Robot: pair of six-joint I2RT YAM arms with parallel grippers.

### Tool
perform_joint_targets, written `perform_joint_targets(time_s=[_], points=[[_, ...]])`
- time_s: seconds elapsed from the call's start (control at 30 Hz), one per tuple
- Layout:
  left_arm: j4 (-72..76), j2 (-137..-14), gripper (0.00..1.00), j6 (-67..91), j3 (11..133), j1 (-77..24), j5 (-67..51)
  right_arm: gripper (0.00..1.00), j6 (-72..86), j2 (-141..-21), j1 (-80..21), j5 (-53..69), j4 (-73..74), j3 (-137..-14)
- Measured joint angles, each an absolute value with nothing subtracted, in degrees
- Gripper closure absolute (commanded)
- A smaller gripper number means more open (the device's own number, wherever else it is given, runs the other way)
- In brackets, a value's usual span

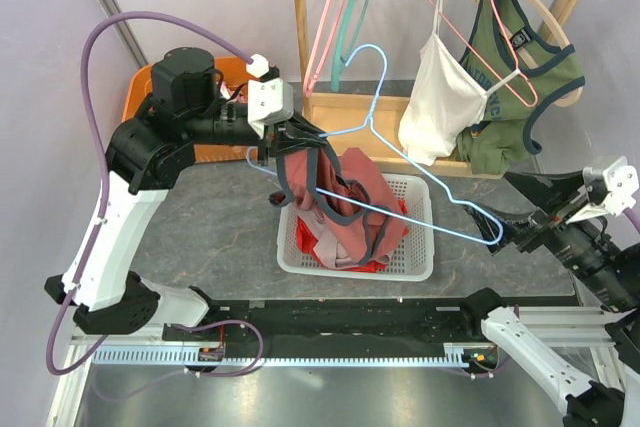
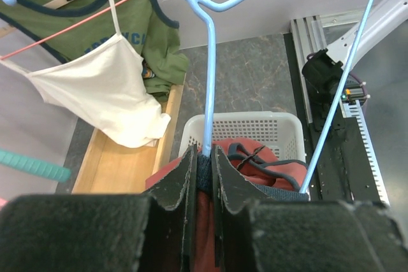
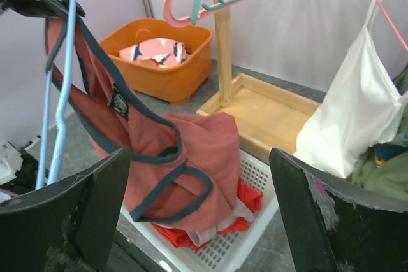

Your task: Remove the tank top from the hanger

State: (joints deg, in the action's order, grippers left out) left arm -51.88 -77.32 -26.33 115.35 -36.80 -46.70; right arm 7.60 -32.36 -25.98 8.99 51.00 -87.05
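Observation:
A salmon-red tank top (image 1: 365, 202) with dark trim hangs from a light blue wire hanger (image 1: 420, 172) and droops into a white basket (image 1: 420, 267). My left gripper (image 1: 297, 139) is shut on the top's dark strap, right beside the hanger wire (image 2: 210, 81), as the left wrist view (image 2: 204, 157) shows. My right gripper (image 1: 512, 232) is wide open by the hanger's right end. In the right wrist view (image 3: 197, 214) the tank top (image 3: 204, 151) hangs ahead of it and the hanger (image 3: 57, 119) is at the left.
A wooden rack (image 1: 400, 107) stands behind the basket with pink and teal hangers (image 1: 335, 17), a white camisole (image 1: 440, 97) and a green tank top (image 1: 520, 57). An orange bin (image 3: 159, 62) sits at the back left. Red clothes (image 3: 255, 208) lie in the basket.

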Motion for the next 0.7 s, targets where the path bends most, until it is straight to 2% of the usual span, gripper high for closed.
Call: perform_joint_targets(time_s=[0.1,0.37,0.5,0.6,0.7], points=[[-51.81,-78.56,0.98,-26.33,116.75,-37.34,-46.81,0.02,6.44,-34.24,-25.98,5.85,52.1,-88.75],[-52.58,-77.01,0.98,-29.06,116.84,-38.63,-46.19,0.02,6.39,-36.05,-26.02,-25.34,53.65,-87.46],[-54.59,-74.35,0.98,-32.64,116.95,-39.24,-45.93,0.02,8.14,-36.23,-26.02,-35.86,53.23,-86.7],[-55.94,-73.03,0.98,-35.44,118.89,-39.57,-45.1,0.02,9.08,-35.83,-26.02,-38.85,50.41,-86.32],[-56.99,-71.31,0.98,-38.09,119.04,-39.64,-44.88,0.02,8.58,-34.15,-26.02,-34.96,46.61,-84.55]])
